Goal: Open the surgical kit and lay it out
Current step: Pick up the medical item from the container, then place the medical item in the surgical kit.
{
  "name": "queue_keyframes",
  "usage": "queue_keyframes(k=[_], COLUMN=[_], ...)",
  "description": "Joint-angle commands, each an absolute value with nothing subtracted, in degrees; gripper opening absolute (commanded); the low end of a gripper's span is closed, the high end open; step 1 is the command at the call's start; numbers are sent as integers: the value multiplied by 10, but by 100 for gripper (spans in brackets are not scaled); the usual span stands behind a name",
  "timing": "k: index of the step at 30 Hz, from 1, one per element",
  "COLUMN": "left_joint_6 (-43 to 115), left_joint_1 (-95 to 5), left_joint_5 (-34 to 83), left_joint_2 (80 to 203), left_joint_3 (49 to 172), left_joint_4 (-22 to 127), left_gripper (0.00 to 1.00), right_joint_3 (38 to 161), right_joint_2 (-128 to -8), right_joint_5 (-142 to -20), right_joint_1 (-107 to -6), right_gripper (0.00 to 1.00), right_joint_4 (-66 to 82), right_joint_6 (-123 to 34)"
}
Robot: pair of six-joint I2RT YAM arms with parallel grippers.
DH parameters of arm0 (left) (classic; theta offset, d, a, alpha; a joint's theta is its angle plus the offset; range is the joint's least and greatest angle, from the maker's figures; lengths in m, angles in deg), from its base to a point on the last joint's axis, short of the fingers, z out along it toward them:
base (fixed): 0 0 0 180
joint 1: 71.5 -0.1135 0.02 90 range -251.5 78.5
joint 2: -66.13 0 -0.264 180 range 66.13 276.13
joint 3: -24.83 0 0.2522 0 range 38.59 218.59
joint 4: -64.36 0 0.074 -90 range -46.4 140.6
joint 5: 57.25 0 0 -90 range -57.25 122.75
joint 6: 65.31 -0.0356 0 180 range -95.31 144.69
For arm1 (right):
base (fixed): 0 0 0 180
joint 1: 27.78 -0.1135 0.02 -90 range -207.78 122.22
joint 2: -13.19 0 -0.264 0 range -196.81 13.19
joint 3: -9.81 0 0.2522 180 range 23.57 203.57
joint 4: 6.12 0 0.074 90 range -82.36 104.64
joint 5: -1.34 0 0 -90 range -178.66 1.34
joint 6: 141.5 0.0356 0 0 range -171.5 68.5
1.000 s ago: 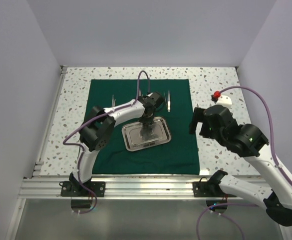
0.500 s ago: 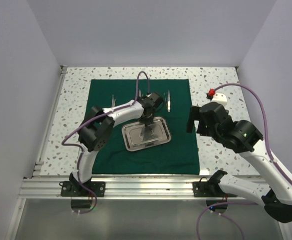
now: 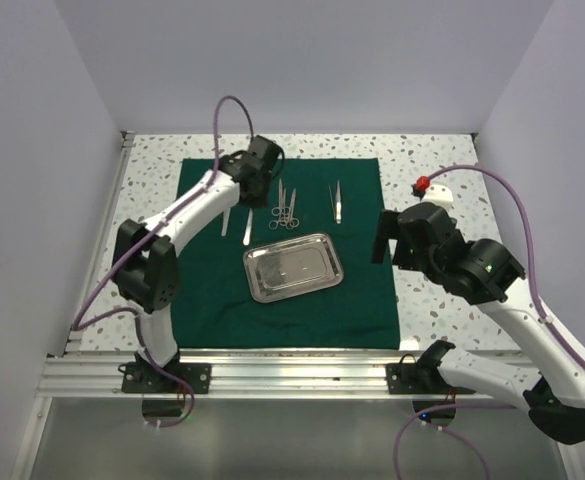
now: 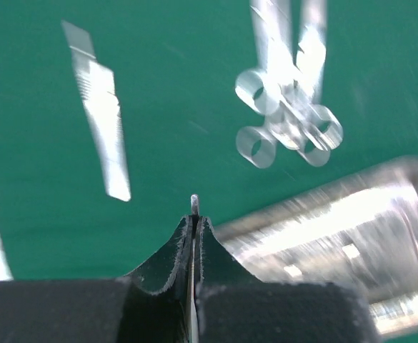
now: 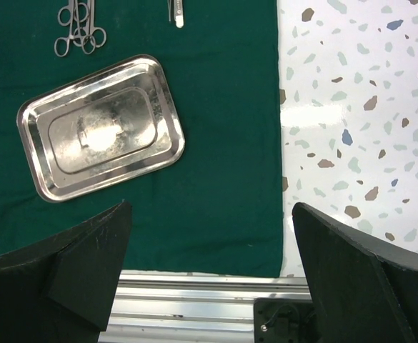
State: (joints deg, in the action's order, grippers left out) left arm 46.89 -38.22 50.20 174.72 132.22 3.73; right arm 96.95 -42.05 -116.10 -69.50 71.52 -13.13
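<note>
The dark green cloth (image 3: 272,300) lies spread flat. The steel tray (image 3: 292,267) sits empty at its middle, and also shows in the right wrist view (image 5: 101,128). Ring-handled forceps (image 3: 285,210) and slim tweezers (image 3: 336,200) lie on the cloth behind the tray, with two more slim instruments (image 3: 234,222) to the left. My left gripper (image 3: 260,185) hovers over the cloth's back left. In the left wrist view it (image 4: 193,229) is shut on a thin silver instrument (image 4: 193,204), with the forceps rings (image 4: 287,128) ahead. My right gripper (image 5: 209,214) is open and empty above the cloth's right front.
A red-knobbed white piece (image 3: 437,190) is mounted on my right arm's wrist, above the speckled table. White walls close in the back and sides. The aluminium rail (image 3: 292,375) runs along the near edge. A blurred shiny steel surface (image 4: 337,243) shows low right in the left wrist view.
My left arm has swung from over the tray to the cloth's back left. The tray is now empty and forceps lie on the cloth behind it. The right arm barely moved.
</note>
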Motion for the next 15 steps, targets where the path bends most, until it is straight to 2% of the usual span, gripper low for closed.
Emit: queue_keyframes(k=[1, 10, 11, 12, 15], left_joint_6=[413, 366, 367, 368, 370], left_joint_1=[-442, -522, -527, -531, -541], left_joint_5=[538, 589, 586, 581, 565], left_joint_2=[1734, 1887, 1911, 1917, 1918], left_joint_3=[1358, 1503, 1517, 1533, 1533], left_joint_4=[48, 67, 60, 60, 67], left_gripper=[0, 0, 7, 35, 62], right_joint_3=[994, 1007, 1008, 1008, 1006], right_joint_2=[-427, -411, -408, -405, -393], right_joint_5=[-1164, -1183, -1187, -1192, -1199], right_joint_1=[-696, -695, -696, -695, -695], right_gripper=[98, 98, 98, 98, 98], right_joint_4=[693, 733, 743, 747, 761], right_joint_6=[-136, -129, -126, -123, -115])
